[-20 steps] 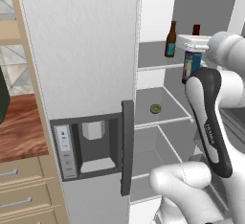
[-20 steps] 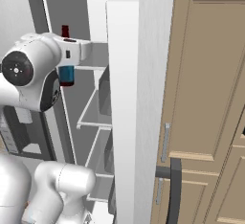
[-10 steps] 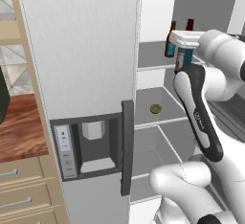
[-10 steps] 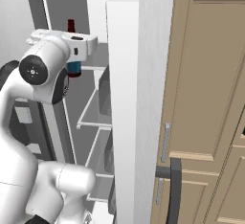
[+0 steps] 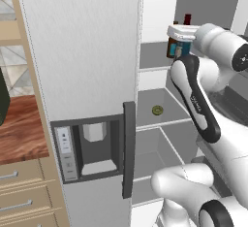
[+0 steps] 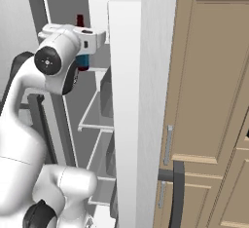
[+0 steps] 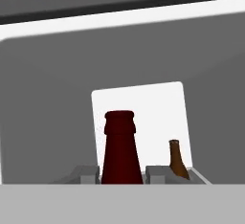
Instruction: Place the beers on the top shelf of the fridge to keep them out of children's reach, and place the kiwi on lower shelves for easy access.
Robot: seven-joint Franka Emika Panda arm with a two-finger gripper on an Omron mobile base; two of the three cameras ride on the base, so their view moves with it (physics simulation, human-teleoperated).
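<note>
Tan cabinet doors (image 6: 214,90) with slim metal handles (image 6: 168,145) are standing right of the appliance, while drawers (image 5: 22,192) are sitting beneath a reddish wood surface (image 5: 22,129) at left.

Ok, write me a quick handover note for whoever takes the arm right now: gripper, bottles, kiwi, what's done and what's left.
Gripper: shut on the maroon beer, up at top shelf level inside the open fridge.
Amber beer: already standing on the top shelf, farther back.
Kiwi: lying on a lower shelf.
Done: amber beer and kiwi placed.
Left: set the maroon beer down on the top shelf, release, back the arm out.
</note>
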